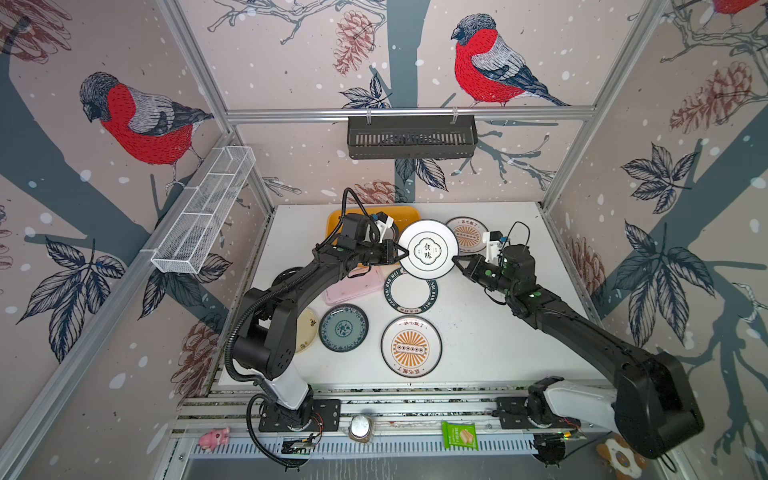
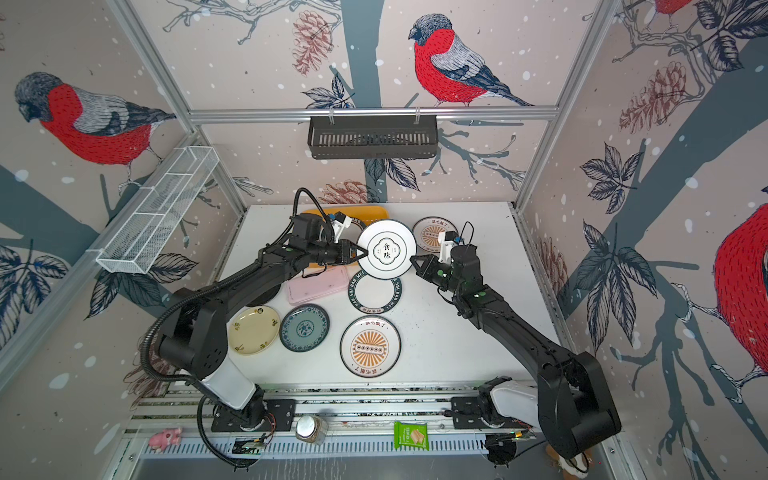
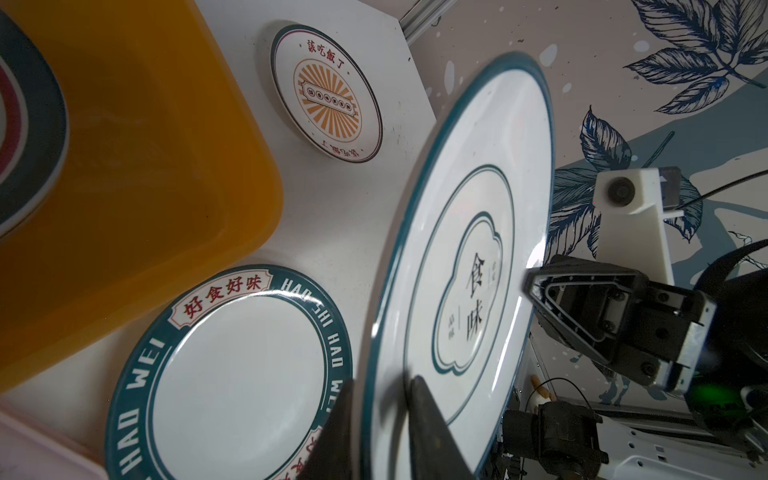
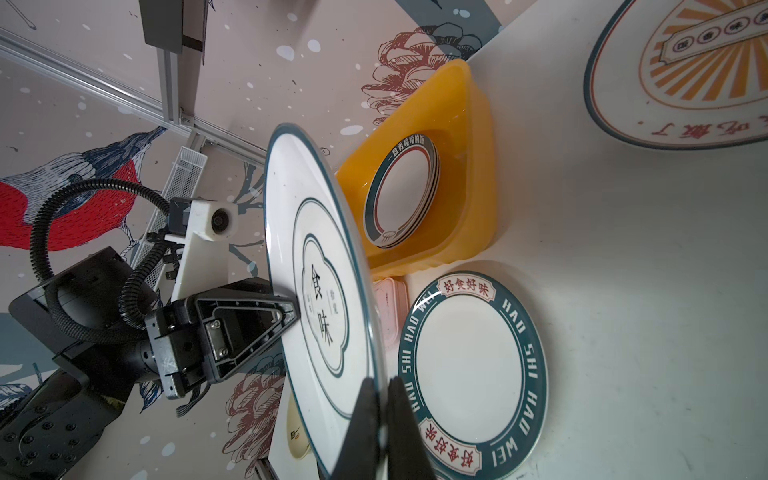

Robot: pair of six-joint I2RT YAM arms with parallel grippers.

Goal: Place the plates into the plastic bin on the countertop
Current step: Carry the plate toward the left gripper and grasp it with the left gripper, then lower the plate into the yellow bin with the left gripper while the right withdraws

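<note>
Plate point(image 1: 428, 248) hangs mid-air btwn our grippers: left gripper point(image 1: 403, 252) closing on its left rim, right gripper point(image 1: 455, 261) clamped on its right rim.

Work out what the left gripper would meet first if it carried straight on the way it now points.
The cloud-emblem plate itself: the left gripper is closing on its rim. Pushed across the plate, it would probably next meet the right gripper, which grips the opposite rim.
</note>
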